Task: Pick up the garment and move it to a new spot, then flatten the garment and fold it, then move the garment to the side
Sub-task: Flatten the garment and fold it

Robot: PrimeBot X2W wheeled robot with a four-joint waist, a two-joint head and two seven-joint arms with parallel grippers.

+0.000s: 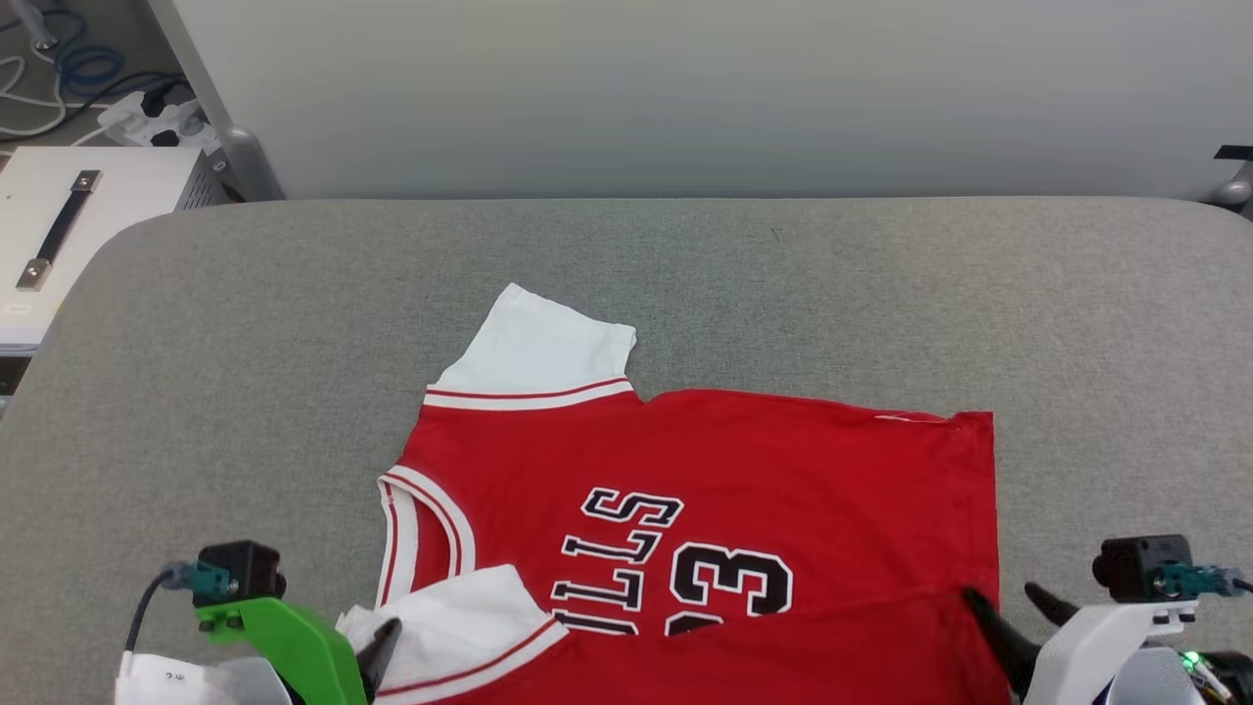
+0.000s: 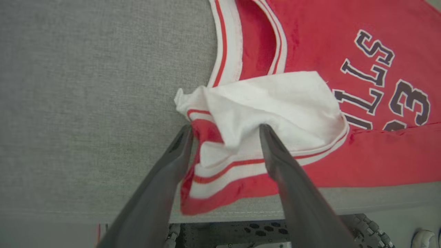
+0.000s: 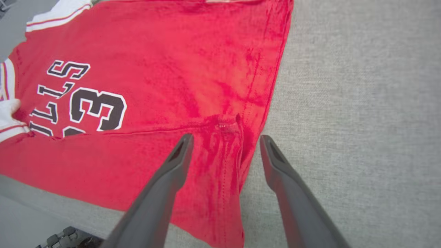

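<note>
The garment (image 1: 744,460) is laid flat on the grey padded bench (image 1: 245,323), close to its near edge, with the near strip folded up over the lower lettering and one white sleeve (image 2: 275,100) turned in on top. The jersey is judged soft, light and limp: it may be expected to sag and crease when lifted, so hold is best taken at the seamed edges, the sleeve trim and the hem corner (image 3: 227,125). The left jaws are spread wide, slanted low over the bunched sleeve, clasping nothing; the right jaws are likewise parted, straddling the hem corner, nothing gripped
</note>
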